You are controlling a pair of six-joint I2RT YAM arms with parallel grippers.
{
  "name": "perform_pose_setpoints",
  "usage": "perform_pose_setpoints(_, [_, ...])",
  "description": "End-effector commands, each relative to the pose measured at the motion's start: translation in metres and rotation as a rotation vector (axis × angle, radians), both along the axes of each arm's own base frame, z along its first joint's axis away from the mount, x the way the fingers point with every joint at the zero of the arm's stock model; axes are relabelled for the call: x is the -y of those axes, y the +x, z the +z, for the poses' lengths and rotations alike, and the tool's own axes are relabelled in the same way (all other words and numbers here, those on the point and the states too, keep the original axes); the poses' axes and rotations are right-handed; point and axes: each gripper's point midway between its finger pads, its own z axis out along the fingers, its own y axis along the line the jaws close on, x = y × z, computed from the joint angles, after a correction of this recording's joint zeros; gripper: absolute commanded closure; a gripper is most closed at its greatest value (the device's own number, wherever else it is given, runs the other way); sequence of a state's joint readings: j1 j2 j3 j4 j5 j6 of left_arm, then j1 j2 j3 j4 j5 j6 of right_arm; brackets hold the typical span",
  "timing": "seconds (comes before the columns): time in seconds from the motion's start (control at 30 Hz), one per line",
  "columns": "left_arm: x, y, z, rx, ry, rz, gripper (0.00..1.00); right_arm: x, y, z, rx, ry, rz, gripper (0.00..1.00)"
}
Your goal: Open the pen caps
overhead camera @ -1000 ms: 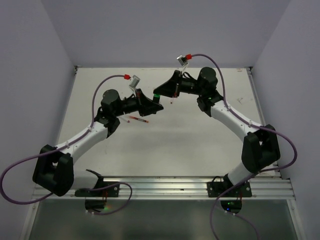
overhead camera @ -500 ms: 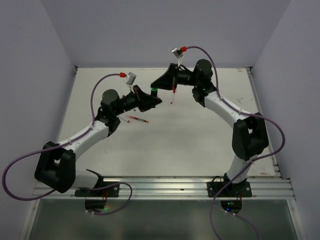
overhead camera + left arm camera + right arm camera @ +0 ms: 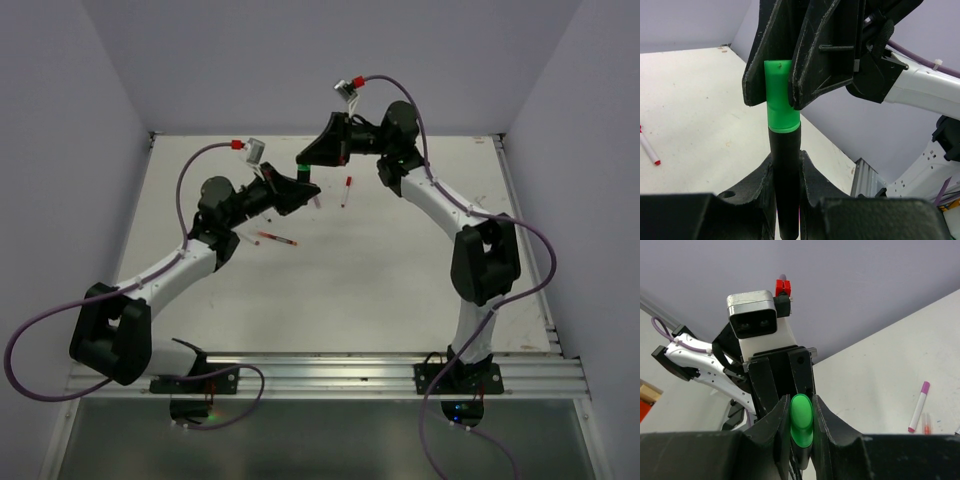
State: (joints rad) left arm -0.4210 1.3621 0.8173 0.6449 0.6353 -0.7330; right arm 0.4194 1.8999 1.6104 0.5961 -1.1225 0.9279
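The green cap stands in the middle of the left wrist view, seated on the black highlighter barrel, with the long axis running up the frame. The right gripper pinches the cap from above and the left gripper clamps the barrel below. The pull should therefore go straight along this axis.

a flat off-white bench top with a few faint dark scuffs fills the middle of the overhead view, closed in by smooth pale lilac walls at the back and on both sides. a ribbed silver metal rail runs along its near edge, with a dull grey-green panel below it.
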Motion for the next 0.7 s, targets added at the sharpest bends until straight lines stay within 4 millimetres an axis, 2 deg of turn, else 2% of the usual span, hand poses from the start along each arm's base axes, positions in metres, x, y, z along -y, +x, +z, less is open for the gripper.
perform_pose_setpoints(0.0, [0.016, -0.099, -0.088, -0.326, 0.145, -0.412, 1.0, 0.085, 0.092, 0.149, 0.307, 0.352, -0.548, 1.0])
perform_pose_setpoints(0.23, [0.018, -0.108, -0.091, -0.341, 0.152, -0.431, 1.0, 0.085, 0.108, 0.162, 0.32, 0.374, -0.564, 1.0])
perform_pose_setpoints(0.5, [0.017, -0.113, -0.094, -0.354, 0.159, -0.421, 1.0, 0.091, 0.112, 0.187, 0.36, 0.401, -0.579, 1.0])
perform_pose_setpoints(0.6, [0.016, -0.109, -0.096, -0.337, 0.179, -0.399, 1.0, 0.092, 0.103, 0.179, 0.354, 0.378, -0.572, 1.0])
perform_pose_setpoints(0.63, [0.017, -0.108, -0.099, -0.348, 0.187, -0.401, 1.0, 0.093, 0.102, 0.173, 0.348, 0.362, -0.579, 1.0])
perform_pose_setpoints(0.67, [0.018, -0.104, -0.096, -0.334, 0.19, -0.4, 1.0, 0.095, 0.099, 0.157, 0.309, 0.324, -0.592, 1.0])
